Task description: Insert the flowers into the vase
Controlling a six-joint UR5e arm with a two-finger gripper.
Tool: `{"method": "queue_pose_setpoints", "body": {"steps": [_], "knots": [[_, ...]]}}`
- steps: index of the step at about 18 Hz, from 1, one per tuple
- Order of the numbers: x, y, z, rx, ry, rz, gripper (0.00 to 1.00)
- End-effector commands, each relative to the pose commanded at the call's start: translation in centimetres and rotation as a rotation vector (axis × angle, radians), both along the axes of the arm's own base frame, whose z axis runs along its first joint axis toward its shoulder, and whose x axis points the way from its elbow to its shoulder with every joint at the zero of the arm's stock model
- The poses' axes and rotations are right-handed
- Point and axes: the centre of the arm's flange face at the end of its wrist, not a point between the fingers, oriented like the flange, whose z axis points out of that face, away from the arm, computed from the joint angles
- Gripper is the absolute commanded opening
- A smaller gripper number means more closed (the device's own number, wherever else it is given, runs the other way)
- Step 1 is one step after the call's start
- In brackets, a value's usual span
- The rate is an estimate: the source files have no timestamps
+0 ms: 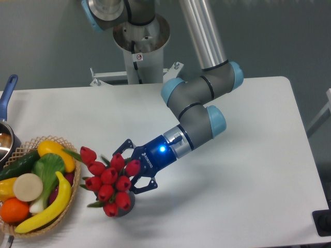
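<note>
Flowers [110, 180] sit over the vase [125, 204], with the claw [132, 169] right behind them.

The red tulips make a tight bunch that leans to the left, and green leaves poke out at the sides. The bunch covers most of the dark vase, so only a bit of the vase shows at the bottom right of the blooms. The blue claw reaches in from the right at a slant, with a small blue light glowing on it. Its two black fingers [124, 145] are spread apart, one above the stems and one below, so the claw is not squeezing the bunch. The vase stands on the white table [248, 196]. Just to the left is a woven basket [62, 216] with a banana [47, 205], an orange [13, 210] and green vegetables in it. The flowers are near the basket but I cannot tell if they touch it.
</note>
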Motion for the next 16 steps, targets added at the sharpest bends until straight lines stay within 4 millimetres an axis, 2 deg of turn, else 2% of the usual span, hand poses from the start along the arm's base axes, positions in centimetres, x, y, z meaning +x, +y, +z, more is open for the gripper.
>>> {"method": "queue_pose_setpoints", "body": {"steps": [5,7,16], "knots": [[-0.8,-2.1,0.9,-0.001,0.006,0.037,1.0],[-1.7,-3.3,2.0,0.008,0.022,0.063,1.0],[-7.9,-10.2,5.8,0.033,0.071,0.217,1.0]]}}
